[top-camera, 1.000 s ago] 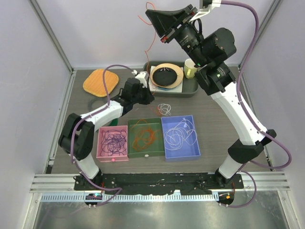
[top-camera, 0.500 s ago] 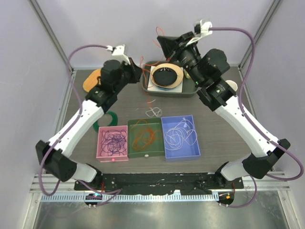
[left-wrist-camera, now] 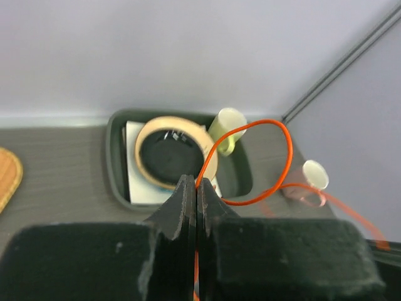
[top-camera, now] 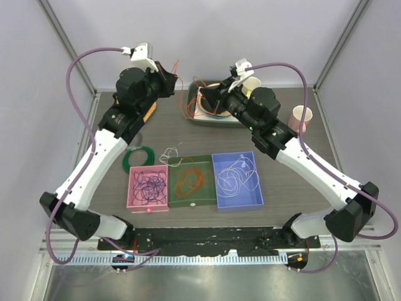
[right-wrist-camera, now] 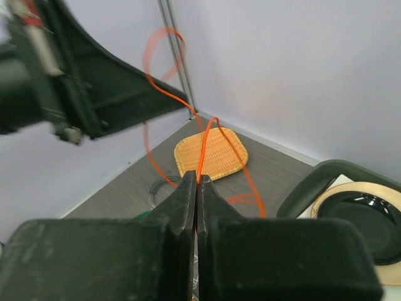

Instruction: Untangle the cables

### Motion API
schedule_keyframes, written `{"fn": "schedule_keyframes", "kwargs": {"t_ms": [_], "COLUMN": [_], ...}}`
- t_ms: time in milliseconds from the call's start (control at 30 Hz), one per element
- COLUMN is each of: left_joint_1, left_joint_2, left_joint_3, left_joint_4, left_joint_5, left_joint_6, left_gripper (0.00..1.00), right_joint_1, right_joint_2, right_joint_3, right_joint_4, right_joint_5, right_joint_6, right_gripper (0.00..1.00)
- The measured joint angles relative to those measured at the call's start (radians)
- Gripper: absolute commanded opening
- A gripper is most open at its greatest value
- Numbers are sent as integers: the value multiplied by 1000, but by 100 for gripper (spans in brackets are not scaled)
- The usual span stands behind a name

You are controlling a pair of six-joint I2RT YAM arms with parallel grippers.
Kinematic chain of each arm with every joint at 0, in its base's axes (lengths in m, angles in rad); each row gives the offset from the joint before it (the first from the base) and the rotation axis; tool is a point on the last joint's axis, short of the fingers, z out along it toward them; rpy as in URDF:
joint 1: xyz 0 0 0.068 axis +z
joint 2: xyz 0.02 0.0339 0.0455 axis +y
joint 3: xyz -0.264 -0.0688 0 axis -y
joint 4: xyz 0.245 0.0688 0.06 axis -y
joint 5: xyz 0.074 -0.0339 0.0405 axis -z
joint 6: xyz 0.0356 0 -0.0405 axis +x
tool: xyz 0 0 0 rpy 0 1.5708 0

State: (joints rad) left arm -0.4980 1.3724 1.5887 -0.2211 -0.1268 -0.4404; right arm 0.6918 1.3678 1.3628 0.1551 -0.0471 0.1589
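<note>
Both arms up over the table's far side: left gripper (left-wrist-camera: 195,185) and right gripper (right-wrist-camera: 196,180) each pinched tight on what looks like one orange cable (left-wrist-camera: 289,150), its loose loops hanging just beyond the fingertips, likely lifted to pull its tangle open.

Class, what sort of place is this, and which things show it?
Probably a robotics lab test cell: a left arm and right arm bolted to a rail, plain panels fencing the table, and a pink bin, green bin and blue bin sorting cables by colour.
</note>
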Motion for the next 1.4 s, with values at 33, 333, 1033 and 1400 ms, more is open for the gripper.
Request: {"fn": "schedule_keyframes", "kwargs": {"t_ms": [33,333,1033,1400], "left_joint_1": [8,-8,-159,-267], "left_joint_2": [22,-108,-276,-187], "left_joint_3": [-3,-238,-806,-814], "left_joint_4": [-17,-65,-84,-204], "left_joint_5": [14,172,209,78], "left_joint_6": [-6,-130,-383,-356], "left_gripper": [0,0,0,5], "right_joint_1": [0,6,212,269], "right_joint_2": [-5,-68,74,151], "right_joint_3": [-2,-140,-398,-466], "right_joint_4": [-2,2,-77,-214], "right_joint_5": [-9,-126,13,183], "right_joint_6": [7,155,270,273], "right_gripper": [1,1,1,24]}}
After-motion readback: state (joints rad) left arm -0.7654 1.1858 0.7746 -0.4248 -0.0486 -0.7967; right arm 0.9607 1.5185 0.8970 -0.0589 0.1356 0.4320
